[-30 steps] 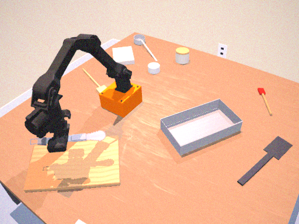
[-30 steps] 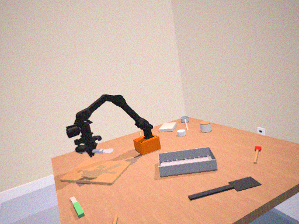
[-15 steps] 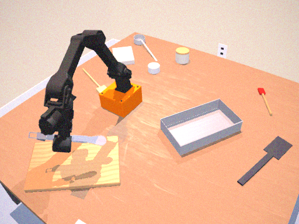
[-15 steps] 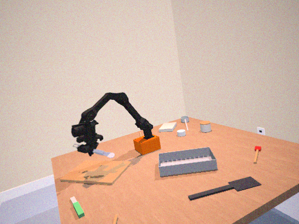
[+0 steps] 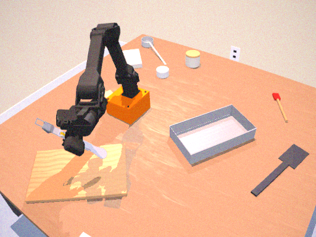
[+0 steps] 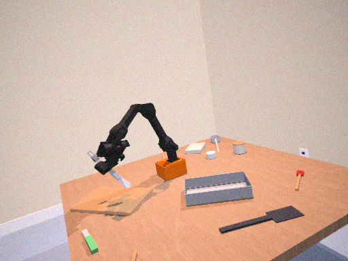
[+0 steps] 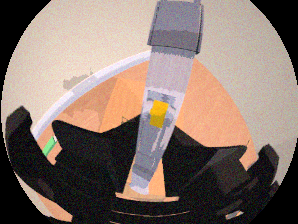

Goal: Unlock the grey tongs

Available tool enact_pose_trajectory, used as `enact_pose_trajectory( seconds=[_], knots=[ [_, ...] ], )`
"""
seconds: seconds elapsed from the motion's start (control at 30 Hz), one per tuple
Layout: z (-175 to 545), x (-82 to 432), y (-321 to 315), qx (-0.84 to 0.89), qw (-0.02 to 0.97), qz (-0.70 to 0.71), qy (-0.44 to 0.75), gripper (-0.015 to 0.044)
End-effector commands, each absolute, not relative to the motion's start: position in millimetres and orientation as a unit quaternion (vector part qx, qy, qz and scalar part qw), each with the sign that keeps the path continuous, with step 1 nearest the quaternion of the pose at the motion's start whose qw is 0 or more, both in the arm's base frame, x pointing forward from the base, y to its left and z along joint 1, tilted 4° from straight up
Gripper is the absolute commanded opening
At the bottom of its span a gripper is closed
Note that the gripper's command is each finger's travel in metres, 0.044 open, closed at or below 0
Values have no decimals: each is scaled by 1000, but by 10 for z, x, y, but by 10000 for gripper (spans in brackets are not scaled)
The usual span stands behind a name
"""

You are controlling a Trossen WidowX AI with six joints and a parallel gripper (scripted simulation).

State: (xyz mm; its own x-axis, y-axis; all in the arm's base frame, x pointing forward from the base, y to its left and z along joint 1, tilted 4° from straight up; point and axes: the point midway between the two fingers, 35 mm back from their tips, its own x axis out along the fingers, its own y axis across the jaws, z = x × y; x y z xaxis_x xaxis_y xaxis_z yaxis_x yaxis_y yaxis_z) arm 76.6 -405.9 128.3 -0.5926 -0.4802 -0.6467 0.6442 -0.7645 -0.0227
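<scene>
The grey tongs are in the air, slanted, with their pale tips lower, over the back edge of the wooden board. The grey hinge end with its wire loop is higher, at the left in the top and exterior views. A yellow part shows on the tongs. The arms look close together; whether the lock is on cannot be told. My gripper is shut on the tongs, around their middle. The roasting tin stands empty to the right.
The orange arm base stands behind the board. A dark spatula lies right of the tin. A green-ended object lies near the front left. A jar and a white cup stand at the back.
</scene>
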Motion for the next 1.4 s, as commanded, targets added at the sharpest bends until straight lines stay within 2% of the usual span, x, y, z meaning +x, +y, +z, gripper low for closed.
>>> enact_pose_trajectory(
  seconds=[0.0, 1.37],
  knots=[
    [1455, 816, -4000, 271, 329, -900, 90, -150],
    [1492, 831, -3979, 257, 332, -904, 80, -150]
  ],
)
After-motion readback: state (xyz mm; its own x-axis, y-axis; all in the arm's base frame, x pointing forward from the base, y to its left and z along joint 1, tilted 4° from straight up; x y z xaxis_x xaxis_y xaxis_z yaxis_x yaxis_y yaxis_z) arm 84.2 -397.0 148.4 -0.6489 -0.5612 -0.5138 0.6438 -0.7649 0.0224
